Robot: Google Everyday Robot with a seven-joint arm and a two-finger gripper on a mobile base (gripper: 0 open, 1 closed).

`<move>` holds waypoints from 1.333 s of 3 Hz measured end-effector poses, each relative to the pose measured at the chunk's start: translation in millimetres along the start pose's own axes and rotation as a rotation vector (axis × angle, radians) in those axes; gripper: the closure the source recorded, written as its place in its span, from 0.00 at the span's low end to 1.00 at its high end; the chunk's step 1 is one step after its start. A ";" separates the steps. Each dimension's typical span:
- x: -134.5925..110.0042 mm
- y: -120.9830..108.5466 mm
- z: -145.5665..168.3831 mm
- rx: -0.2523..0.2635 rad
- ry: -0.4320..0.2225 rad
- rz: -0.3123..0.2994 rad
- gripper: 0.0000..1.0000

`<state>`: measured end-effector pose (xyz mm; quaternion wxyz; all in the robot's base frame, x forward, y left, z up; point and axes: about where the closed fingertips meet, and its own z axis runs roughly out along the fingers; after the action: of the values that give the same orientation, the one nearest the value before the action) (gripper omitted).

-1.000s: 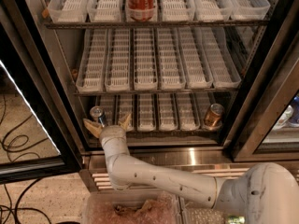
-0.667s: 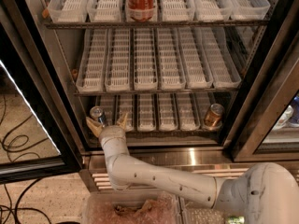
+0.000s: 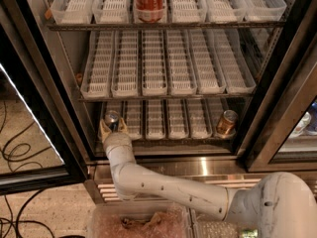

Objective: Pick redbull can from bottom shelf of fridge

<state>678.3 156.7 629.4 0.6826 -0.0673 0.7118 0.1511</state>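
Observation:
The redbull can (image 3: 111, 118), slim with a silver top, stands at the left end of the bottom shelf (image 3: 168, 140) of the fridge (image 3: 277, 83). My gripper (image 3: 112, 128) reaches in from below on its white arm. Its yellowish fingers (image 3: 103, 131) are around both sides of the can, not yet shut on it. The can stands upright on its white slotted tray.
A copper-gold can (image 3: 227, 123) stands at the right end of the bottom shelf. A red cola can (image 3: 149, 2) stands on the top shelf. The black door frame (image 3: 39, 98) is close on the left. A steel base panel (image 3: 198, 165) runs under the shelf.
My gripper has moved slightly towards the can. Its fingers have closed in from a wide spread around the can, not yet onto its sides.

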 end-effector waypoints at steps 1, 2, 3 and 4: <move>0.0 0.1 0.0 0.000 0.000 0.000 0.71; 0.0 0.1 0.0 0.000 0.000 0.000 0.71; 0.0 0.1 0.0 0.000 0.000 0.000 0.90; 0.0 0.1 0.0 0.000 0.000 0.000 1.00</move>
<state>678.3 156.7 629.5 0.6826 -0.0674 0.7118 0.1512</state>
